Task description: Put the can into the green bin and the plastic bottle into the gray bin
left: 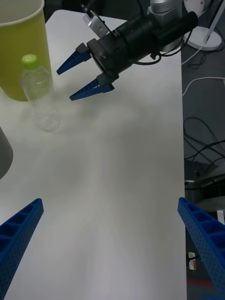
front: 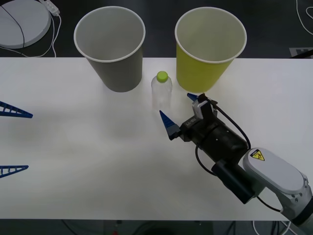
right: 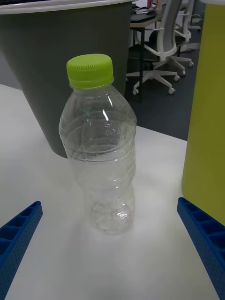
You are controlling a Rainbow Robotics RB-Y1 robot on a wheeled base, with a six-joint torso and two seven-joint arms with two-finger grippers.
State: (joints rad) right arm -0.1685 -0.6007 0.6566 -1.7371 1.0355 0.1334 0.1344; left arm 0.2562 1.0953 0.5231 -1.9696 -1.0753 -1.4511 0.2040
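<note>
The plastic bottle (front: 161, 90) stands upright on the white table (front: 88, 161), clear with a lime-green cap, between the gray bin (front: 110, 46) and the green bin (front: 210, 46). Both bins stand upright at the table's far edge. My right gripper (front: 178, 108) is open, low over the table just in front of the bottle, its blue fingers (right: 18, 234) apart on either side of the bottle (right: 101, 150) and short of it. My left gripper (front: 14, 141) hangs open at the far left. From the left wrist I see the bottle (left: 40, 98) and the right gripper (left: 65, 85). The can is out of view.
A round white device (front: 22, 22) with a cable lies off the table at the back left. Office chairs (right: 161, 51) stand in the room behind. Cables (left: 201, 136) trail on the floor beside the table's right edge.
</note>
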